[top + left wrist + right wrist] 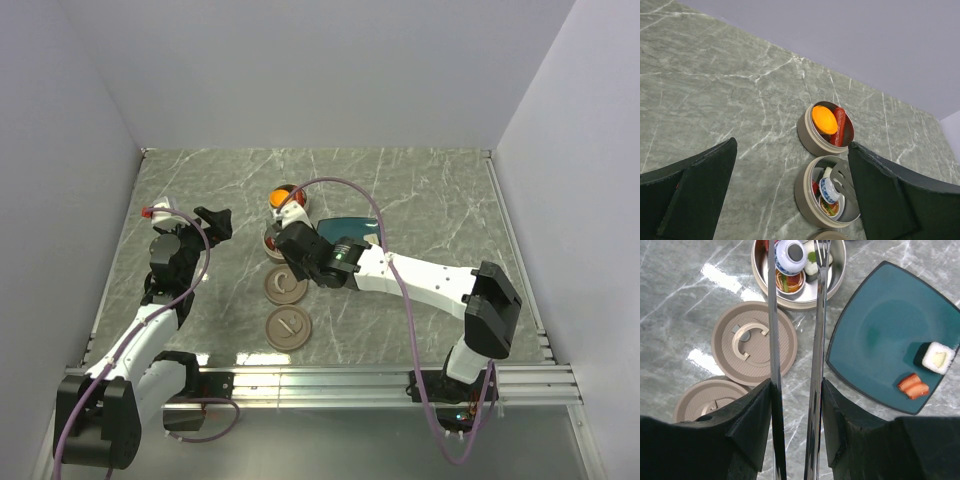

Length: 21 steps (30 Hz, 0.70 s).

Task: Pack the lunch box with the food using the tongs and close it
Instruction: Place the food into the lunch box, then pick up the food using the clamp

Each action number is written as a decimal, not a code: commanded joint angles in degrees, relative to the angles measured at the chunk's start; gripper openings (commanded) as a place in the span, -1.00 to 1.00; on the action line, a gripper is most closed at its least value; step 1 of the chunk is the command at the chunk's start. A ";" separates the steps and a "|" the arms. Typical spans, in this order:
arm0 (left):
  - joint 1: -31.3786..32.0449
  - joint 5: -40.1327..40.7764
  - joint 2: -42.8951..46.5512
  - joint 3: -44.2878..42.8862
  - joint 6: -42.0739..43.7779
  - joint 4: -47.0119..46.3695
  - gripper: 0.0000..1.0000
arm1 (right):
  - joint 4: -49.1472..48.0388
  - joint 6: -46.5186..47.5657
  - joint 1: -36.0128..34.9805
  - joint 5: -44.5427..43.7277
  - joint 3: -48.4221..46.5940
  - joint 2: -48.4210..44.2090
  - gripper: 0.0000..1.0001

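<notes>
Grey-green marble table (430, 200), white walls. Right gripper (796, 390): clamped on tongs (772, 315), tips parted over near tin (802, 197), which holds a blue-white cup (790, 252). Left gripper (792, 150): jaws wide, empty, above the table. Far tin (812, 135): orange ball (824, 120), sausage piece (839, 127). Teal plate (875, 335): white cube (938, 358), red-orange piece (913, 385). Two lids (754, 342) lie beside the near tin.

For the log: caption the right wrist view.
Right gripper holds tongs over filled container; white roll, red-orange piece on plate.
</notes>
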<state>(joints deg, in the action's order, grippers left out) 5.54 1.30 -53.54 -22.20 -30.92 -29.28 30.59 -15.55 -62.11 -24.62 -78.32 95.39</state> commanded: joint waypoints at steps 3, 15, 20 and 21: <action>-0.27 -0.07 0.01 -1.10 -0.11 -2.01 0.99 | -0.62 -1.41 -0.12 -4.20 1.59 -6.44 -0.03; -0.27 -0.07 0.10 -1.10 -0.20 -1.84 0.99 | 4.39 -9.75 3.13 -10.97 15.72 -20.85 -0.03; -0.27 -0.25 0.01 -1.18 -0.20 -1.84 0.99 | 6.32 -13.71 6.90 -11.24 21.80 -26.57 -0.03; -0.27 -0.25 0.01 -1.10 -0.20 -1.84 0.99 | 6.41 -14.06 7.26 -11.15 23.55 -27.27 -0.03</action>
<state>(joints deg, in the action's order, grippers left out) 5.54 1.30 -53.56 -22.20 -30.92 -29.28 35.75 -25.89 -56.47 -33.47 -57.23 71.07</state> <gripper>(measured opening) 0.995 0.489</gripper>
